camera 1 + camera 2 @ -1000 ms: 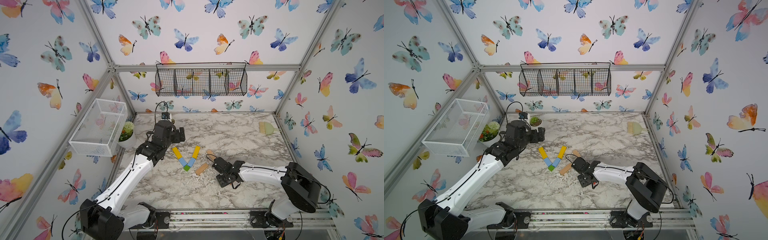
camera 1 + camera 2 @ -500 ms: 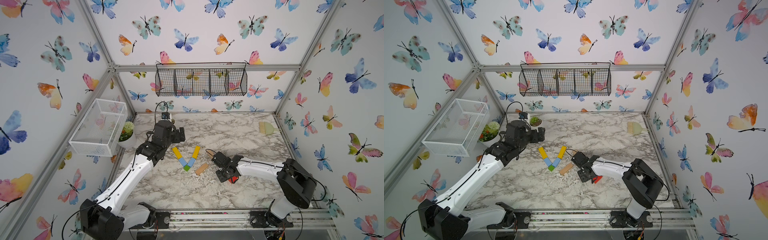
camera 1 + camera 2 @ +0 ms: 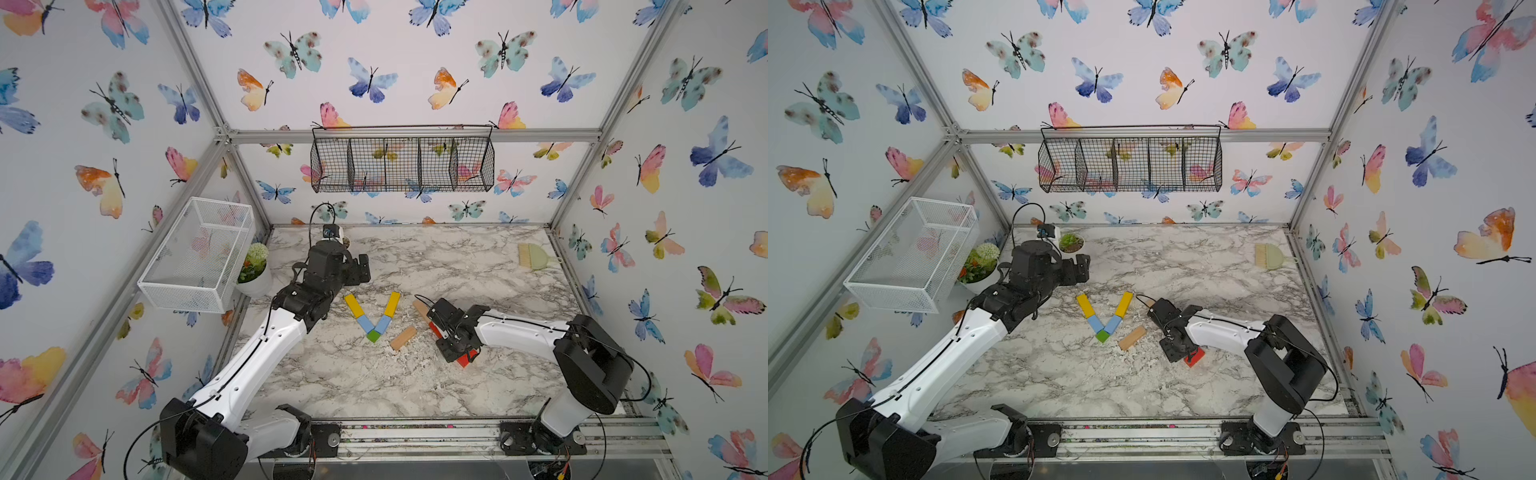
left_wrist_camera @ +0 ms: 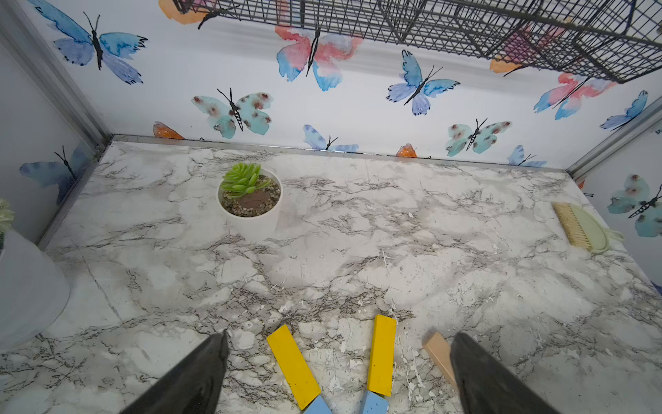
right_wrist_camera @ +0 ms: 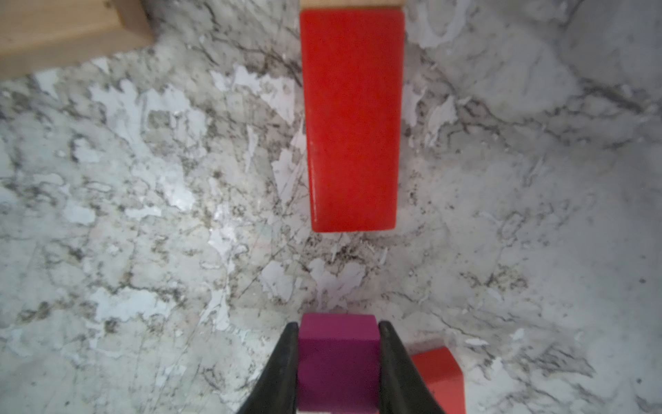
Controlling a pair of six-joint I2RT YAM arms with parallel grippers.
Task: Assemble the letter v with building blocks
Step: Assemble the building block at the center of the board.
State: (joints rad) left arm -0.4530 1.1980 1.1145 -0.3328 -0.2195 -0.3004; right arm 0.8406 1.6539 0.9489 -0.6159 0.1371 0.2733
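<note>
Your right pincer, just right of frame centre in both top views, is clenched on the small magenta wooden cube. Judge it light, rigid, smooth-painted: opposite flat faces, as gripped, suit it. A long red wooden bar and a second red block crowd it; bare marble tabletop opens toward the lower frame. Your left pincer hangs released, upper left of the V of yellow, blue and green blocks.

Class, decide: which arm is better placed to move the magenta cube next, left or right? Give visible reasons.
Right. The right end effector is shut on the magenta cube; the left end effector is open, empty, and away near the yellow bars.
</note>
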